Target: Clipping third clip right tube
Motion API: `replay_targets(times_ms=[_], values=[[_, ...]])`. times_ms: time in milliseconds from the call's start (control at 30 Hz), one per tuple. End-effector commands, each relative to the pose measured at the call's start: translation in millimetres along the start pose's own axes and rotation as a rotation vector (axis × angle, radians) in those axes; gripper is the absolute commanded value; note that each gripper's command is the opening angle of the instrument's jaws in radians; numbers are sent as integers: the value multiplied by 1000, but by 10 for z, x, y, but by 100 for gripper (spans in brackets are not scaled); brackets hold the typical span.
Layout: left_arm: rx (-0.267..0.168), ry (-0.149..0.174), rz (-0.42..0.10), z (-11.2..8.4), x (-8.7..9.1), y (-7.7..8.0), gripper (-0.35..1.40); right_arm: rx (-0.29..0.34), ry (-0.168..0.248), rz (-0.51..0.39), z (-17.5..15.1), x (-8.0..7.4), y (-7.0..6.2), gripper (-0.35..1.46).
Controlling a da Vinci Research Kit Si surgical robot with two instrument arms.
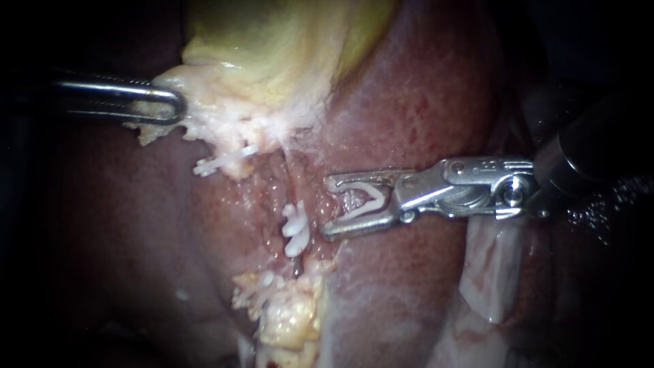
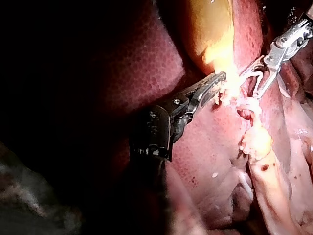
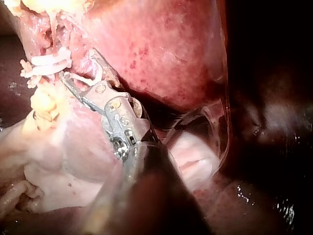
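Note:
My right instrument (image 1: 330, 206) comes in from the right, its jaws wide apart with an open white clip (image 1: 362, 199) seated between them and touching both. The tips stand just right of a thin tube (image 1: 289, 178) that runs down the raw bed; I cannot tell that they straddle it. Two white clips (image 1: 295, 228) sit on that tube close to the tips. Another white clip (image 1: 219, 162) lies higher and further left. My left instrument (image 1: 172, 103) is shut on pale tissue at the lower edge of the gallbladder (image 1: 272, 41). In the right wrist view the jaws (image 3: 78, 67) lie beside the clips (image 3: 49, 62).
Red-brown liver (image 1: 422, 88) surrounds the bed. A lump of yellow fatty tissue (image 1: 289, 317) lies below the clips. Pale membrane folds (image 1: 487, 272) lie under my right instrument's shaft. In the left wrist view my left instrument (image 2: 216, 82) and my right one (image 2: 257, 81) stand close together.

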Motion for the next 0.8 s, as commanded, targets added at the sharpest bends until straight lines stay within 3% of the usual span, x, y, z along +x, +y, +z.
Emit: replay_targets(times_ms=[33,267,600,800], values=[[0,0,0,0,0,0,-35,0,-1,1,0,0,-1,46],[0,0,0,0,0,0,-35,21,45,51,-2,5,-4,46],[0,0,0,0,0,0,-35,73,121,132,-9,26,-10,46],[0,0,0,0,0,0,-35,89,133,151,-4,34,-11,46]])
